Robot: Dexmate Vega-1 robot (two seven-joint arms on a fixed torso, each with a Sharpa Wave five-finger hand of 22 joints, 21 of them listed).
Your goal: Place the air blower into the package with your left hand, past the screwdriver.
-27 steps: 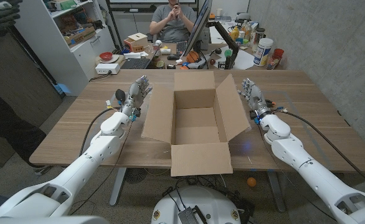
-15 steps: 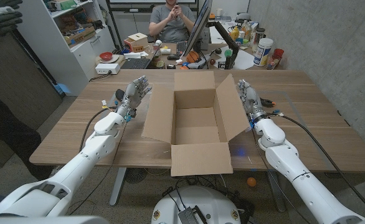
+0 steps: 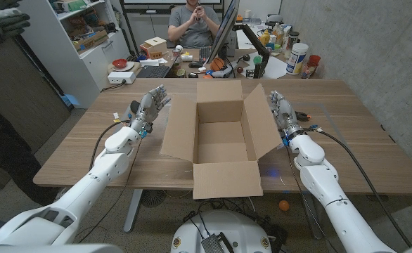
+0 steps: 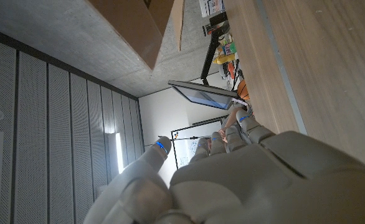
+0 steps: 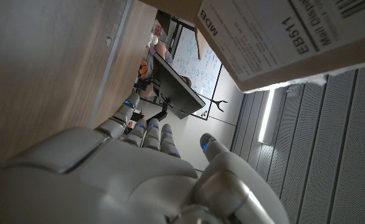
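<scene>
Moving the blower, the step in hand: I judge the pick-up is not yet done, so first comes a secure hold, then a lift over the box wall.
Wooden table: broad bare wood on both sides of the box; the far edge is close behind the box's back flap.
Cardboard box: stands open at the middle, its four flaps spread outward and nothing visible inside.
Left flap: leans out toward my left hand, so I should carry high over it and not sweep sideways.
Left hand: upright just beside the left flap, fingers apart, holding nothing.
Right hand: upright against the right flap, fingers straight and rather close together, holding nothing.
Air blower: I believe it is the small dark thing just beyond my left hand, but it is too small to be sure.
Screwdriver: perhaps the small dark item beside my right wrist; I cannot tell.
Open room: free table outside my left arm for backing off.
</scene>
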